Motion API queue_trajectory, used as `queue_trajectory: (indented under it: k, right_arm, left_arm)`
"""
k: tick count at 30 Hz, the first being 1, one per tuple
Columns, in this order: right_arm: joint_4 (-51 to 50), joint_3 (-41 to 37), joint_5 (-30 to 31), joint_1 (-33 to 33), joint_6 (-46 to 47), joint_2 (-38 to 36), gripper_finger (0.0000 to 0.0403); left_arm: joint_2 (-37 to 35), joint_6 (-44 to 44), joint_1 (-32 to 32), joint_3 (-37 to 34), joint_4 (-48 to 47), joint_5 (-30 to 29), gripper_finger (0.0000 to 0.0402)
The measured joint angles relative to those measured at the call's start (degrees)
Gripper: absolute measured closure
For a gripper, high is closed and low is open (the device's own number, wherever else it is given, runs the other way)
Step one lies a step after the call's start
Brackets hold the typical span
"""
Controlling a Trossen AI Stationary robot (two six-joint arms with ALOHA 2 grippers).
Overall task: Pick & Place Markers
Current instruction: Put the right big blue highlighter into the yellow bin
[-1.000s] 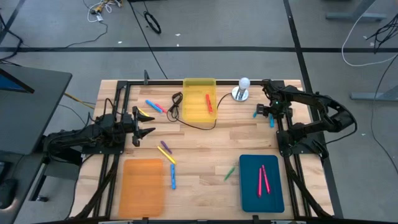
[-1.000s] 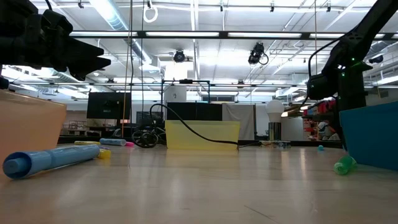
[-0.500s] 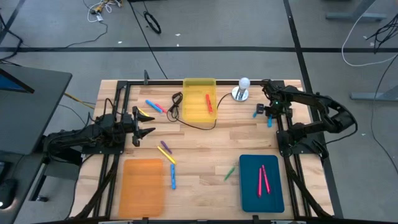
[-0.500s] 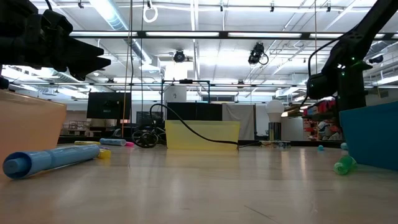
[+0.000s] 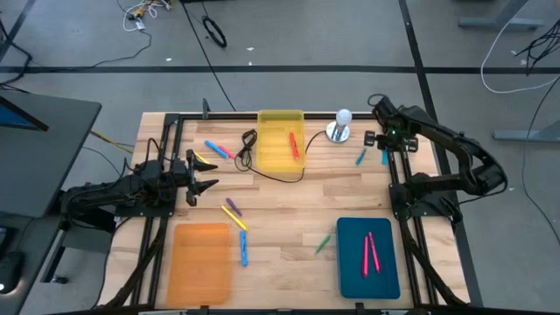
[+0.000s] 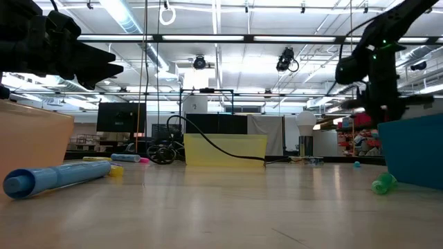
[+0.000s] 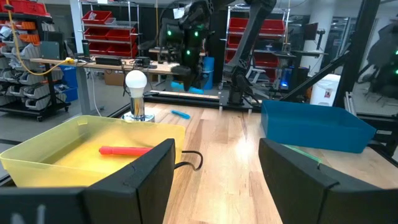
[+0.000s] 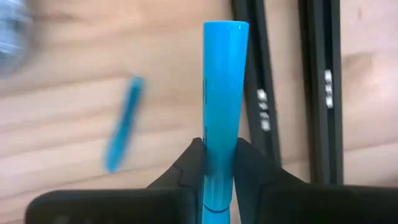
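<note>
Right jaws around smooth bright-blue marker (image 8: 224, 106)

Blue marker (image 6: 52, 178) lying on table (image 6: 221, 207), yellow tray (image 6: 225, 149) behind, green marker (image 6: 383, 183) beside teal tray (image 6: 414, 151)

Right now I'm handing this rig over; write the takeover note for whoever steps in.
Right end effector: shut on a blue marker, lifted near the table's back right.
Left end effector: open, empty, waiting at the left.
Done: one red marker in the yellow tray, two pink markers in the teal tray.
Left: orange tray empty; another blue marker and several more loose on the table.
</note>
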Motion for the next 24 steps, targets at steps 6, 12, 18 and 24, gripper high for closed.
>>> queue_trajectory:
  k: [6, 12, 18, 24]
  right_arm:
    - [-0.67, 5.93, 0.24, 2.54, 0.04, -0.41, 0.0352]
    - [0.36, 9.51, 3.55, 7.62, 1.13, -0.45, 0.0352]
    - [4.86, 9.69, 4.69, 12.68, 3.58, -0.45, 0.0352]
    - [9.2, 9.71, 7.25, 18.24, 6.91, -0.19, 0.0352]
  left_arm:
    - [0.01, -0.02, 0.0, 0.01, 0.0, -0.02, 0.0163]
    - [0.02, -0.02, 0.0, 0.01, 0.0, -0.02, 0.0163]
    - [0.02, -0.03, 0.0, 0.01, 0.0, -0.01, 0.0163]
    - [0.02, -0.02, 0.0, 0.01, 0.0, -0.02, 0.0163]
